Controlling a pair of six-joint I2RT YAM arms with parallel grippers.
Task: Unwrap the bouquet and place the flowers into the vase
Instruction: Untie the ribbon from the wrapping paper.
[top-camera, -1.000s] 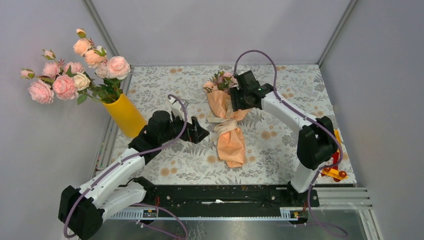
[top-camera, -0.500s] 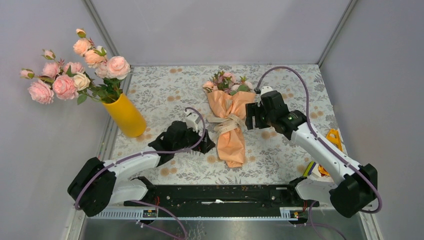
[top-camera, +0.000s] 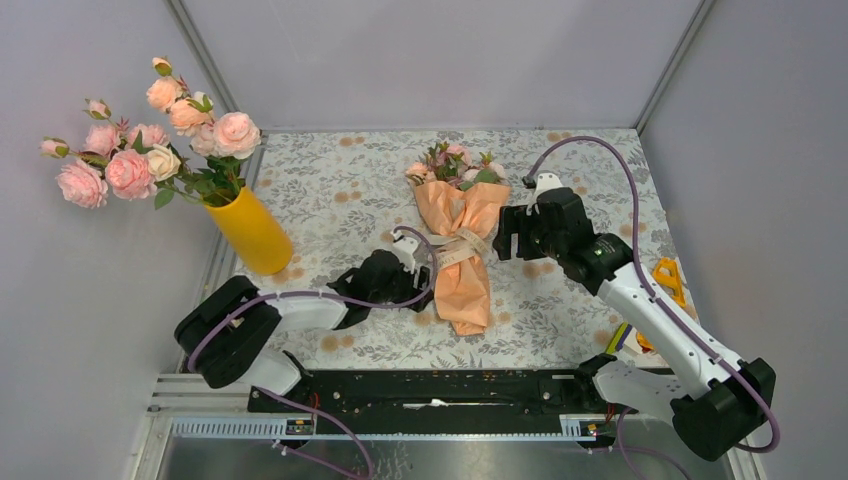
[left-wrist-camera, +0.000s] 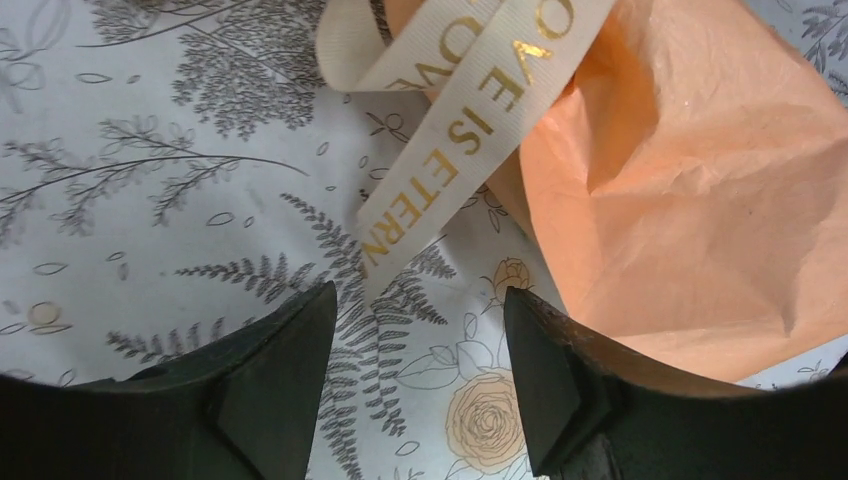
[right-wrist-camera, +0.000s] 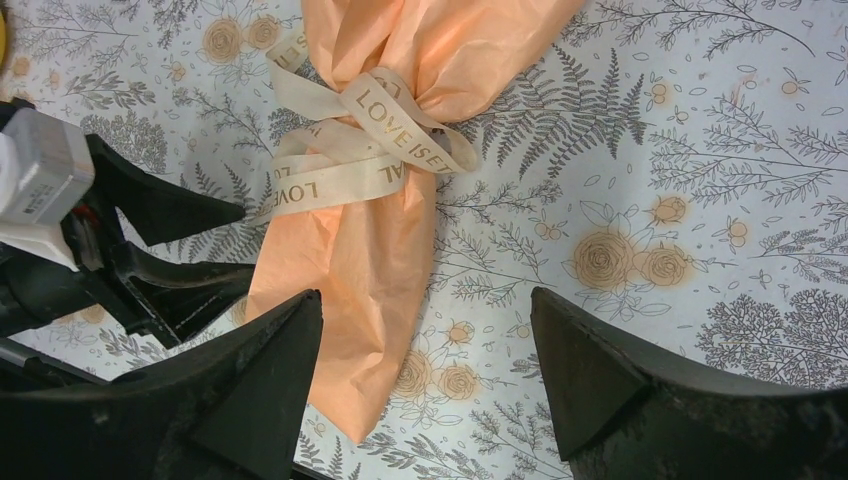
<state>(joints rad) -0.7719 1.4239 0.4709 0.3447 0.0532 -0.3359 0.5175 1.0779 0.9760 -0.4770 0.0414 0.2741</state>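
The bouquet (top-camera: 462, 258) lies on the floral mat, its peach paper cone pointing toward me. The flowers (top-camera: 452, 163) poke out of its far end. A beige ribbon (top-camera: 450, 248) printed with gold letters is tied round its middle. My left gripper (top-camera: 418, 281) sits low just left of the cone. It is open, with the ribbon tail (left-wrist-camera: 440, 165) ending just ahead of its empty gap (left-wrist-camera: 420, 305). My right gripper (top-camera: 505, 232) hovers to the right of the ribbon, open and empty (right-wrist-camera: 425, 310), above the paper (right-wrist-camera: 370, 250). The yellow vase (top-camera: 250, 232) stands at far left.
A big bunch of pale pink and peach roses (top-camera: 150, 140) fills the vase and leans left. An orange and yellow tool (top-camera: 665, 278) lies at the mat's right edge. Grey walls close in the back and both sides.
My left gripper came down to the bouquet's ribbon tail, its jaws narrowing. My right gripper left the flower end, swung to the bouquet's right side and opened wider.
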